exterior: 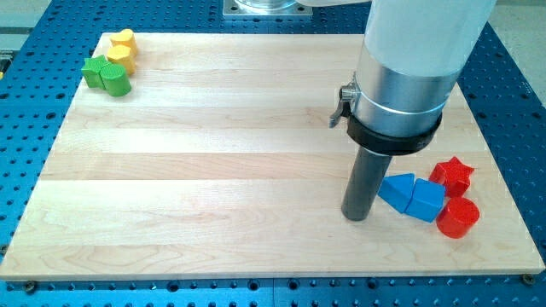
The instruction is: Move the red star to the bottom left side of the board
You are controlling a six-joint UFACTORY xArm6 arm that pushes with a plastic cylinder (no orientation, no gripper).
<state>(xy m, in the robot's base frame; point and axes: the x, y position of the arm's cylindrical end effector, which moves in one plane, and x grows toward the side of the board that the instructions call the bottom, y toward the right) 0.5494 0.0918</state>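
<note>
The red star [452, 175] lies near the board's right edge, at the view's lower right. Two blue blocks [413, 195] sit just left of it and below it, touching each other. A red cylinder [458, 217] stands below the star, against the right blue block. My tip [356, 215] rests on the board just left of the blue blocks, close to the left one. The blue blocks lie between my tip and the red star.
At the view's top left corner of the wooden board [213, 170] sit two yellow blocks [122, 49] and two green blocks [107, 76], clustered together. A blue perforated table surrounds the board. The arm's wide grey body hangs over the upper right.
</note>
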